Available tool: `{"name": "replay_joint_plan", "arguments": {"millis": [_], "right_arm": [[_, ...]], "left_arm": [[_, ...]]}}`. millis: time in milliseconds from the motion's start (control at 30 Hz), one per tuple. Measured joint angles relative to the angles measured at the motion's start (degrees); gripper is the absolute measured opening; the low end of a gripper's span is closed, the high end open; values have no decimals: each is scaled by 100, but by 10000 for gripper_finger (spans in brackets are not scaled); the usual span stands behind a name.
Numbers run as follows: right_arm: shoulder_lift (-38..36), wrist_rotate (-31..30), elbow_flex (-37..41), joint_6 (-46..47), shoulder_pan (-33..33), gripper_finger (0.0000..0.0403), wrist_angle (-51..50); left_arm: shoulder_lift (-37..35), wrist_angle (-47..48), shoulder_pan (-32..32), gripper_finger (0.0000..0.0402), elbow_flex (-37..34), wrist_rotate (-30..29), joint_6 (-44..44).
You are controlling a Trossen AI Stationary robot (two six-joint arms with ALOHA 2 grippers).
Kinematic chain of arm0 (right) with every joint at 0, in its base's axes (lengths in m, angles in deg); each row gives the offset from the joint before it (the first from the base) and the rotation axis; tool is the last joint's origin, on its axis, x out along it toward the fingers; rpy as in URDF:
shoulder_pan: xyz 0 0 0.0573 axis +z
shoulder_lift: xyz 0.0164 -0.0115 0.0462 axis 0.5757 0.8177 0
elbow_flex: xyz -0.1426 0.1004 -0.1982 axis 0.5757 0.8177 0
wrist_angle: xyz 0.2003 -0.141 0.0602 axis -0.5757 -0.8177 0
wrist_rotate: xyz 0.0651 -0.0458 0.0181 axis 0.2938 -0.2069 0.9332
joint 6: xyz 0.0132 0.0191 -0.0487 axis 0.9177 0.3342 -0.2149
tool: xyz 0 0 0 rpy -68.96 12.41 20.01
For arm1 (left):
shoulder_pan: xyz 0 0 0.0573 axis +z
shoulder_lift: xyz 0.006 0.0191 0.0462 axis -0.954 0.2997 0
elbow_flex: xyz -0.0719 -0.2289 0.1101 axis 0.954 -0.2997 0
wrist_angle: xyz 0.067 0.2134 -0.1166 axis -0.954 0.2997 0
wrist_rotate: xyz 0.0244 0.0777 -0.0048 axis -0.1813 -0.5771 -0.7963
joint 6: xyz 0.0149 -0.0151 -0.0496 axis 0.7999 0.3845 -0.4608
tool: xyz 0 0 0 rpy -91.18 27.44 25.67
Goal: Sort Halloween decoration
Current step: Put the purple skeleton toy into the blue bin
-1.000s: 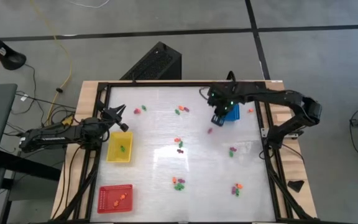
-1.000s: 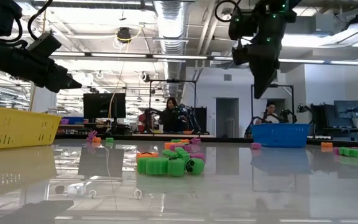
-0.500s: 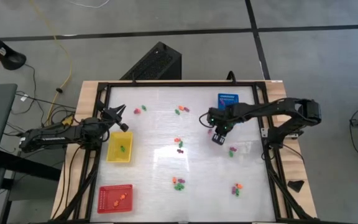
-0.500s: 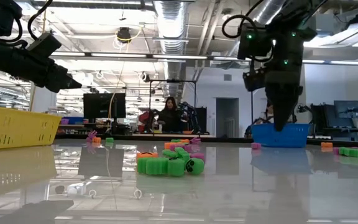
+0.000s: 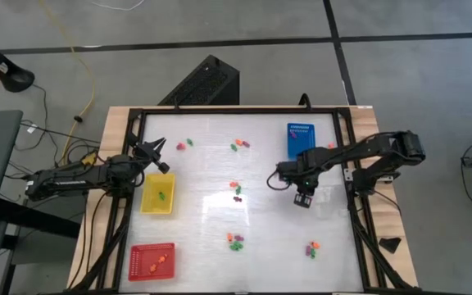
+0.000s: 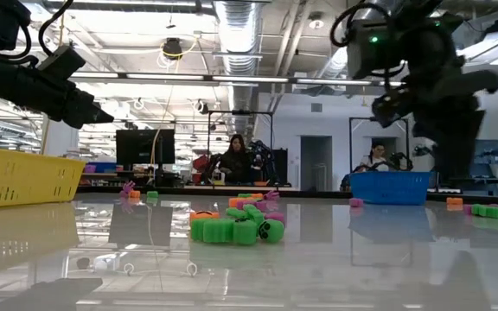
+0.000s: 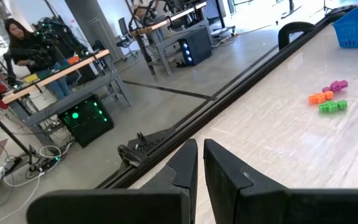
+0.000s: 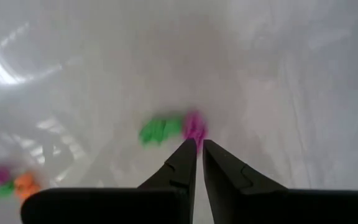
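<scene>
The table [image 5: 211,221] has a pale glossy top inside a dark frame, and it stands on a grey floor; behind it is a workshop with ceiling ducts, desks and monitors, where a person [image 6: 234,160] stands and another sits. The Halloween decoration lies scattered in small groups over the table; one green and purple pair [image 8: 171,129] lies side by side with its long axis crosswise to the right gripper's fingers, just before their tips, below the blue tray [image 5: 301,139] in the high view. The right gripper [image 5: 303,199] hangs above this pair, fingers slightly open and holding nothing. The left gripper [image 5: 156,157] waits just above the yellow tray [image 5: 158,194], far left of the blue tray, fingers closed and empty; the red tray [image 5: 152,261] is at the near left corner.
</scene>
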Motion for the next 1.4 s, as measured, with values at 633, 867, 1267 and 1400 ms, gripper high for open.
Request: {"name": "replay_joint_plan", "arguments": {"millis": [633, 867, 1267, 1400], "right_arm": [[2, -465, 201, 261, 457, 225, -6], [2, -466, 610, 49, 491, 201, 344], [2, -467, 848, 53, 730, 181, 930], [98, -478, 848, 48, 927, 178, 1025]], "left_arm": [[0, 0, -2, 18, -2, 0, -1], [0, 0, -2, 18, 0, -2, 0], [1, 0, -1, 18, -1, 0, 0], [0, 0, -2, 18, -2, 0, 0]]}}
